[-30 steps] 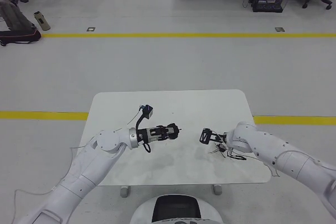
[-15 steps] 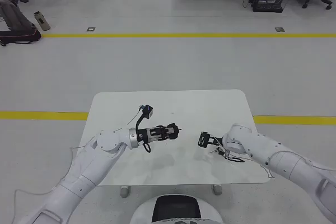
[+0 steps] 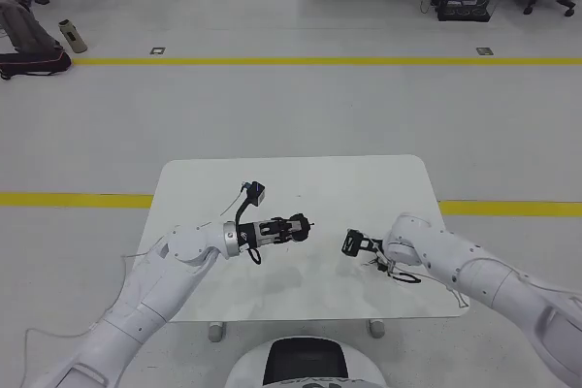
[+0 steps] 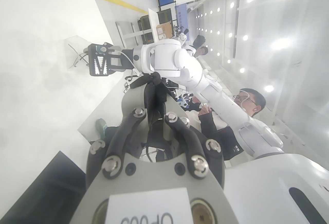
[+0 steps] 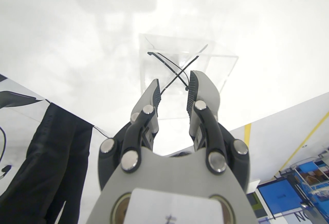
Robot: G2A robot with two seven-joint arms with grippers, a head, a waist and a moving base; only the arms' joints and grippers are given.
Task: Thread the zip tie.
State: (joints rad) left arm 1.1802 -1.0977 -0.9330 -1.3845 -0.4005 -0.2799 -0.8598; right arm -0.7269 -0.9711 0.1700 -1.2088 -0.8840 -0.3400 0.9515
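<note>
Black nylon zip ties (image 5: 172,69), two of them crossed in an X, stood inside a clear box (image 5: 222,65) at the centre of the right wrist view. They sat just beyond the fingertips of the right gripper (image 5: 173,82), whose jaws were only part open with nothing between them. The ties' lower ends passed close to the pads; whether they touched could not be told.

The ties looked very light, thin and springy, with a slick surface, so a loose pinch would probably let one flex and skate away. The box seemed light enough to slide too. A firm hold across the flat faces of one strap, near an end and clear of the crossing, appeared the best choice.

Near the middle of the top view, the left gripper (image 3: 299,229) hung over the white table (image 3: 272,175) with its fingers drawn together; whether it pinched anything was unclear.

Compared with a second earlier, the right gripper had slid slightly toward the lower left of the top view, while the left arm had stayed put.
</note>
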